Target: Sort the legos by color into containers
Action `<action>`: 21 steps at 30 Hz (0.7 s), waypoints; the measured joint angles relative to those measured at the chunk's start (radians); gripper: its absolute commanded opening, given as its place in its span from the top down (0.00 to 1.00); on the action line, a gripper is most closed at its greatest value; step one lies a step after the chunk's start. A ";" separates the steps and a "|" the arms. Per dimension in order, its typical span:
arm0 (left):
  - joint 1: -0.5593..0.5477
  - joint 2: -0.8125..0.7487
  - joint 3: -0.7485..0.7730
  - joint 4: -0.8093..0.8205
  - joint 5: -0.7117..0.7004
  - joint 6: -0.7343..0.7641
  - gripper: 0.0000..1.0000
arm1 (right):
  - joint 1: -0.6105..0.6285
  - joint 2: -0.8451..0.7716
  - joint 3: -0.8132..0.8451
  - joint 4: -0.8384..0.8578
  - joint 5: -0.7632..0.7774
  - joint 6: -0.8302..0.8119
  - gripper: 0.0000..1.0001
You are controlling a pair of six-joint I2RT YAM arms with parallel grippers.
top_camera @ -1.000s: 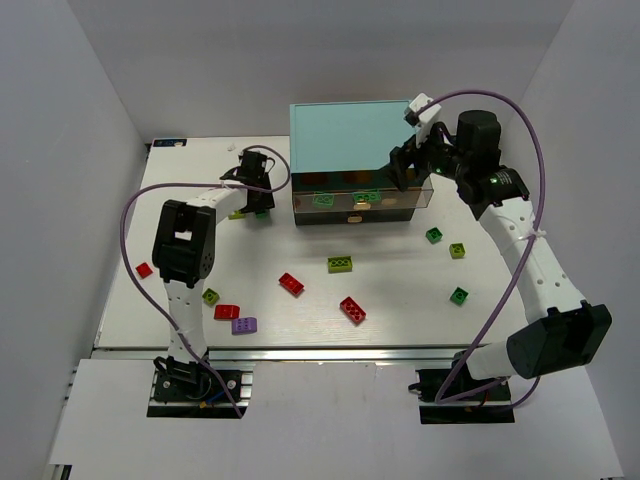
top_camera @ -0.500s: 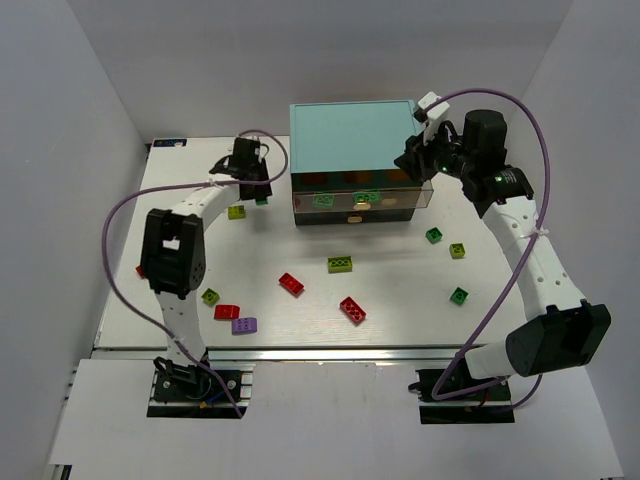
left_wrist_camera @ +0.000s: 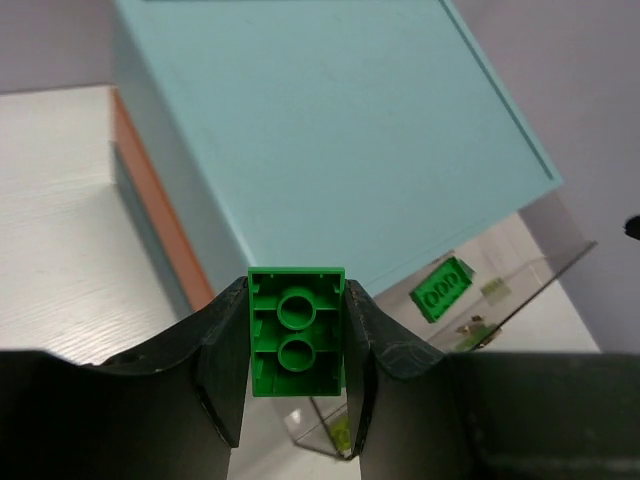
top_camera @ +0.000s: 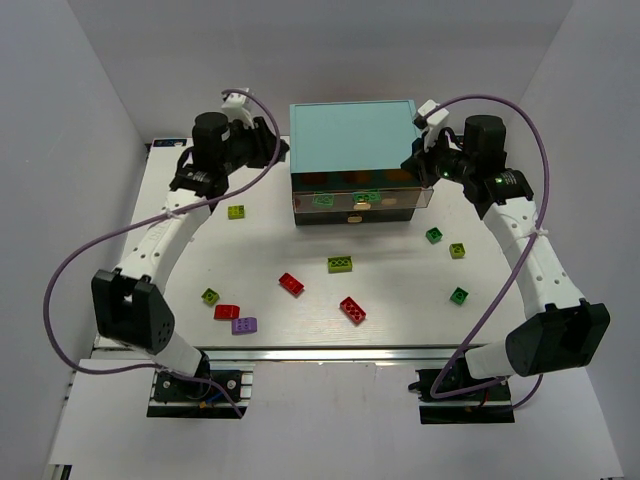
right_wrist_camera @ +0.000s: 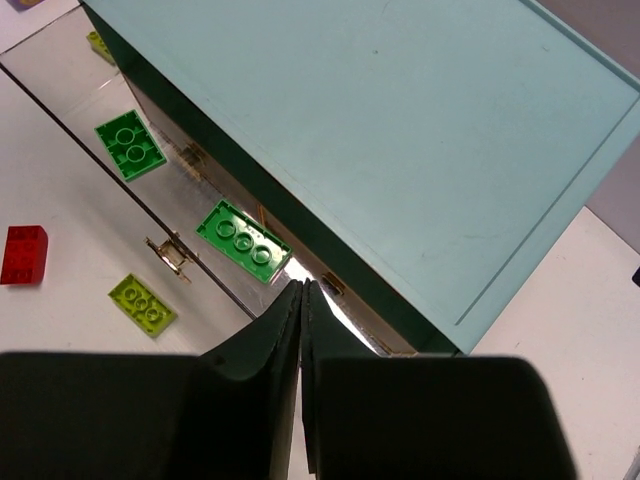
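My left gripper (left_wrist_camera: 296,340) is shut on a green lego (left_wrist_camera: 296,325) held underside up, beside the left edge of the teal-topped cabinet (top_camera: 350,135). Its top see-through drawer (top_camera: 425,195) is pulled out and holds two green legos (top_camera: 322,199) (top_camera: 366,196). My right gripper (right_wrist_camera: 302,286) is shut on nothing, hovering over the drawer's right end at the cabinet's front right corner. Red (top_camera: 291,283), yellow-green (top_camera: 340,264), dark green (top_camera: 433,235) and purple (top_camera: 244,325) legos lie loose on the table.
A lower drawer with a cream knob (top_camera: 354,216) is closed. Loose bricks are scattered on both sides in front of the cabinet. White walls enclose the table on the left, right and back.
The left arm lifted from the table and swung up to the cabinet's top left corner, carrying the green lego. The right gripper closed and drew back slightly to the right.
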 measured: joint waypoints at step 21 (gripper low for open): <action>-0.109 0.143 0.019 0.005 0.212 -0.061 0.70 | -0.018 -0.024 -0.034 -0.011 0.004 -0.023 0.75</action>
